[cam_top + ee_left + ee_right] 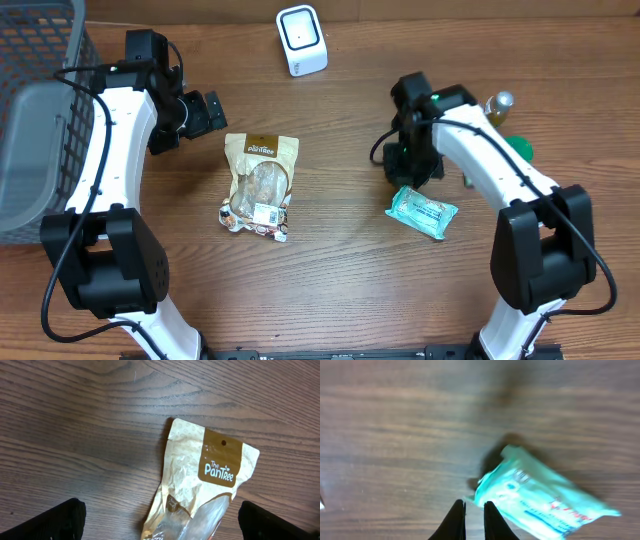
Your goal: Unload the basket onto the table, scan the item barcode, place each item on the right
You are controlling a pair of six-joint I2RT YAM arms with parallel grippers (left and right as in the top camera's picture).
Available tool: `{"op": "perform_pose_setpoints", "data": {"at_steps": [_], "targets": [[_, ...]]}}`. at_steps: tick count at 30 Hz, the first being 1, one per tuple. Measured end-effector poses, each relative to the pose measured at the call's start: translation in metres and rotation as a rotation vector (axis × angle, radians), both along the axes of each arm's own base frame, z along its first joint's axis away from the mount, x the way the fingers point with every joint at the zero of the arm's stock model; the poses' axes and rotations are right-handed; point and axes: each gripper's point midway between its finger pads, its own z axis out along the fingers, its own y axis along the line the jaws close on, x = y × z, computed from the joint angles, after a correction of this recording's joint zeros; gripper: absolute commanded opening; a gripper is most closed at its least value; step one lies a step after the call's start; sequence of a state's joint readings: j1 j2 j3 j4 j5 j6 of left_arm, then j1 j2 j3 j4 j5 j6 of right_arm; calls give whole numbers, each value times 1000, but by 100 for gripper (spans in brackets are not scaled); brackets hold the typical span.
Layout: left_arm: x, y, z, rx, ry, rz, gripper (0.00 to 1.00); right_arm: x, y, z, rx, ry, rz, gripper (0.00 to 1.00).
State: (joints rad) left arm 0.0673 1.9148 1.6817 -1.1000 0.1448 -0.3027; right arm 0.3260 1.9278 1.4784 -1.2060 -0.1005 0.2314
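A tan "The PanTree" snack bag [260,185] lies flat at mid-table with a white label [265,212] near its lower end. My left gripper [200,113] hovers just up and left of it, jaws wide open and empty. In the left wrist view the snack bag [200,485] sits between and beyond the gripper [160,525]. A teal packet [423,211] hangs above the wood at the right. My right gripper [410,172] holds its upper left corner. In the right wrist view the gripper [474,510] has its fingers slightly parted, a corner of the packet between them.
A white barcode scanner [301,40] stands at the back centre. A dark wire basket [40,60] with a grey bin [30,150] fills the left edge. An amber bottle [508,125] with other items stands behind the right arm.
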Motion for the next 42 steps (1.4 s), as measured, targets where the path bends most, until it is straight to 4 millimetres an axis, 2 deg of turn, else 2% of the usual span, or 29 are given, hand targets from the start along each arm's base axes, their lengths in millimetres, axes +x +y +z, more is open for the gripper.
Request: {"op": "perform_pose_setpoints", "data": {"at_steps": [6, 10, 16, 23, 25, 28, 31, 37, 38, 39, 42], "targets": [[0, 0, 0, 0, 0, 0, 100, -42, -3, -29, -37, 124, 29, 12], [0, 0, 0, 0, 0, 0, 100, -54, -14, -43, -84, 145, 33, 14], [0, 0, 0, 0, 0, 0, 100, -47, -39, -54, -222, 83, 47, 20], [0, 0, 0, 0, 0, 0, 100, -30, -58, -54, -305, 14, 31, 23], [0, 0, 0, 0, 0, 0, 100, -24, -65, -55, -304, -1, 3, 35], [0, 0, 0, 0, 0, 0, 100, -16, -66, -56, -266, -19, -40, 37], [0, 0, 0, 0, 0, 0, 100, -6, -47, -59, -131, -39, -79, 40], [0, -1, 0, 0, 0, -2, 100, -1, 29, -49, 230, -39, -43, 42], [0, -1, 0, 0, 0, -2, 100, -1, 41, -47, 272, -43, -26, 46], [0, -1, 0, 0, 0, -2, 100, 0, 53, -44, 310, -55, -5, 56], [0, -1, 0, 0, 0, -2, 100, -1, 87, -37, 391, -85, 66, 67]]}}
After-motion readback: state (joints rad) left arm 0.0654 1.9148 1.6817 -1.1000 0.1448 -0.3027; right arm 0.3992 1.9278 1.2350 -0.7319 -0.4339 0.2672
